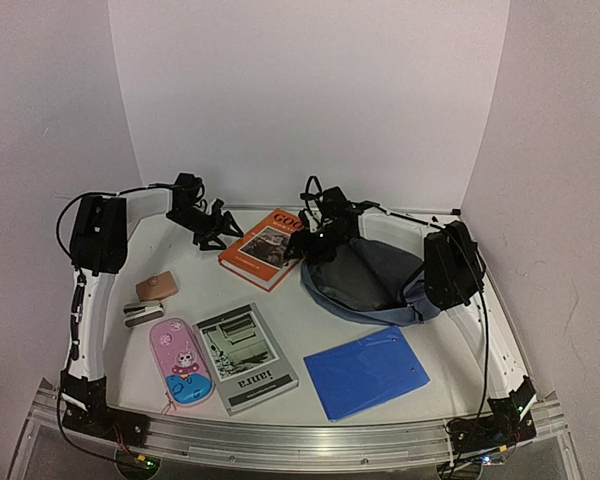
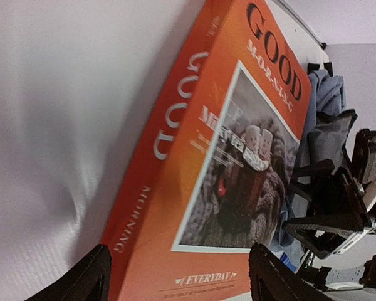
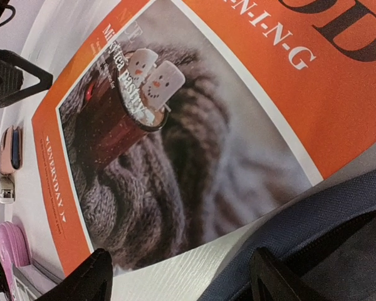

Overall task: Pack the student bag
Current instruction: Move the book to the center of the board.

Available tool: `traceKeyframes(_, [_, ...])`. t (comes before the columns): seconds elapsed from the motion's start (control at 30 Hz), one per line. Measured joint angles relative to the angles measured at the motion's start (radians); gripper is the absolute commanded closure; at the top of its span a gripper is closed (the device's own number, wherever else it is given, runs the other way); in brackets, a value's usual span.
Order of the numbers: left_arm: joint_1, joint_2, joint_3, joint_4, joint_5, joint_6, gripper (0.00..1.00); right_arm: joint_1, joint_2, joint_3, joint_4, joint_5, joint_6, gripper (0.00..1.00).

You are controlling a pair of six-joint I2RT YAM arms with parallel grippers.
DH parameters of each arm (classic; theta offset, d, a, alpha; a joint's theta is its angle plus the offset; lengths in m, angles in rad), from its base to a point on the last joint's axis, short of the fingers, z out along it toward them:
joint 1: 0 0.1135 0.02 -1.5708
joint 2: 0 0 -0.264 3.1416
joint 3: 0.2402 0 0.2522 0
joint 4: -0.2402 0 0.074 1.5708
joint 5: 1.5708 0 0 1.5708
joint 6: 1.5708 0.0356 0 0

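Right of centre in the overhead frame, on the white tabletop (image 1: 300, 315), the student bag (image 1: 380, 285) lies slumped. It is a large soft slate-blue fabric backpack, and its mouth gapes toward the upper left with dark lining showing. Lower in the frame, below the bag, lies a flat bright-blue plastic folder (image 1: 365, 370). Just left of the bag's mouth a thick orange hardback book (image 1: 265, 248) rests cover up, one corner close to the fabric rim. A thick grey hardback book (image 1: 245, 358) sits at lower centre. To its left are a pink oblong pencil case (image 1: 182, 363), a small silver stapler (image 1: 140, 314) and a small brown pouch (image 1: 157, 286).

The left jaws stand wide open and hold nothing, their tips either side of the orange book's short end; whether they touch it cannot be told. The right jaws are also well apart and empty, poised over the spot where the book's corner nears the bag's rim.

The step in hand looks to be getting the orange book into the bag. To do it well, the right jaws should pinch the upper lip of the opening and lift it clear. The left jaws should grip squarely across the book's thickness, then slide it in low and flat. A stiff, heavy book held at one end will likely sag, and loose fabric may bunch ahead of it.
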Motion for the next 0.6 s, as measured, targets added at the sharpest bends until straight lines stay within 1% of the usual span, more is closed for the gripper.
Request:
traceKeyframes(0.07, [-0.024,0.0,-0.006,-0.001,0.025,0.01,0.26,0.0,0.0,-0.012,0.009,0.005,0.0,0.29])
traceKeyframes(0.17, [-0.057,-0.008,-0.064,0.017,0.072,0.017,0.27,-0.001,0.0,-0.03,0.02,0.001,-0.001,0.29])
traceKeyframes(0.27, [-0.075,-0.03,-0.151,0.056,0.13,-0.004,0.26,-0.007,0.0,-0.045,0.034,-0.024,-0.004,0.25])
traceKeyframes(0.33, [-0.075,-0.062,-0.218,0.101,0.168,-0.035,0.24,-0.017,-0.001,-0.057,0.047,-0.061,-0.011,0.24])
traceKeyframes(0.43, [-0.072,-0.117,-0.3,0.159,0.179,-0.086,0.23,-0.035,-0.01,-0.091,0.076,-0.123,-0.022,0.3])
traceKeyframes(0.6, [-0.068,-0.133,-0.306,0.161,0.126,-0.154,0.23,-0.061,-0.023,-0.136,0.101,-0.182,-0.043,0.39])
